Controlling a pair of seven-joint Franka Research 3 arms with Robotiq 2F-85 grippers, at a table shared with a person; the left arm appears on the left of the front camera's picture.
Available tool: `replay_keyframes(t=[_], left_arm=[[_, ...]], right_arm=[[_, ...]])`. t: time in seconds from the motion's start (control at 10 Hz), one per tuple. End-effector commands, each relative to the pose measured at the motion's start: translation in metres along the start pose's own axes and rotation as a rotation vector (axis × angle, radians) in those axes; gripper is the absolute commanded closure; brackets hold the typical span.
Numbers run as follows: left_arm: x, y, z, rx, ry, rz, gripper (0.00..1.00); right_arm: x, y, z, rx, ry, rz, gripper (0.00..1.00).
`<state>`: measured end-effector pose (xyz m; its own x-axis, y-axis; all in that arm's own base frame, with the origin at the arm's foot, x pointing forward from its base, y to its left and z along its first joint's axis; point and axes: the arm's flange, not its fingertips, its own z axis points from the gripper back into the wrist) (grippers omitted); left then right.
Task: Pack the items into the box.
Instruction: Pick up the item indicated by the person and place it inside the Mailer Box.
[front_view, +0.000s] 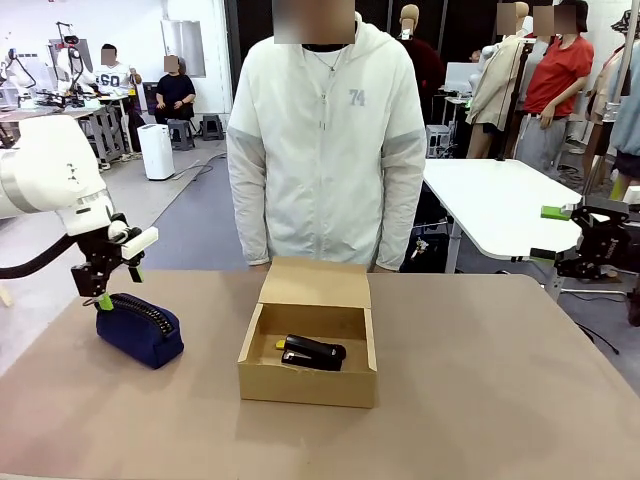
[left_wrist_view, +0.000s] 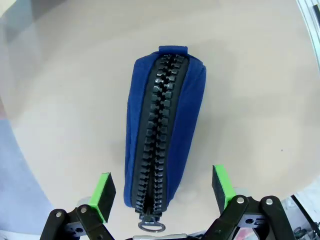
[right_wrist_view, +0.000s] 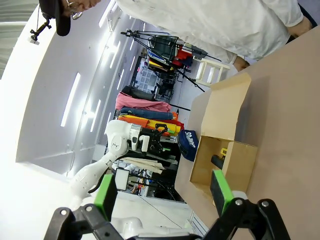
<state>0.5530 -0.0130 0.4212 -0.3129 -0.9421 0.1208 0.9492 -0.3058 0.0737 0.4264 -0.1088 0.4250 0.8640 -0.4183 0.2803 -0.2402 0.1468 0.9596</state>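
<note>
Brown cardboard carton (front_view: 306, 386): sits at mid-desk, directly in front of the person. Its hinged flap lid (front_view: 315, 283) is folded open and leans back toward the far side.
Black stapler (front_view: 313, 352): lies on the floor of the carton, roughly crosswise.
Slim yellow-and-black utility knife (front_view: 281, 344): inside the carton. A yellow edge shows at the stapler's left end; the rest is hidden.
Navy blue fabric pouch (front_view: 140, 331): lies on the desk outside the carton, well to its left. The black zipper (left_wrist_view: 159, 125) faces up and is closed along its visible length.
Left gripper (left_wrist_view: 162, 192): poised over the pull-tab end of the pouch. Jaws are spread, with one green pad (left_wrist_view: 103, 192) on each side of the pouch and a gap between each pad and the fabric.
Right gripper (right_wrist_view: 163, 194): raised at the desk's right side, turned sideways toward the carton. Jaws are spread and hold nothing.
Brown desk (front_view: 500, 380): carries the carton and the pouch.
Person in a white zip jacket (front_view: 325, 140): stands at the far edge, arms hanging down.
</note>
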Motion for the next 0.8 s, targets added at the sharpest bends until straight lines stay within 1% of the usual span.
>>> replay_keyframes(t=[0.0,0.2,0.3,0.4,0.5,0.7], left_arm=[[-0.005,0.008,-0.017,-0.016,0.013,-0.025,0.0],[-0.014,0.02,-0.036,-0.038,0.051,-0.018,0.0],[-0.017,0.027,-0.048,-0.052,0.065,-0.037,0.0],[-0.018,0.034,-0.061,-0.066,0.055,-0.066,0.0],[-0.019,0.042,-0.071,-0.048,0.053,-0.071,0.0],[-0.022,0.051,-0.085,-0.097,0.031,-0.07,0.0]], right_arm=[[-0.001,0.003,0.001,0.01,0.005,0.003,0.0],[-0.001,0.003,0.001,0.01,0.005,0.003,0.0],[-0.001,0.003,0.001,0.01,0.005,0.003,0.0],[-0.001,0.003,0.001,0.01,0.005,0.003,0.0],[-0.001,0.003,0.001,0.01,0.005,0.003,0.0],[-0.001,0.003,0.001,0.01,0.005,0.003,0.0]])
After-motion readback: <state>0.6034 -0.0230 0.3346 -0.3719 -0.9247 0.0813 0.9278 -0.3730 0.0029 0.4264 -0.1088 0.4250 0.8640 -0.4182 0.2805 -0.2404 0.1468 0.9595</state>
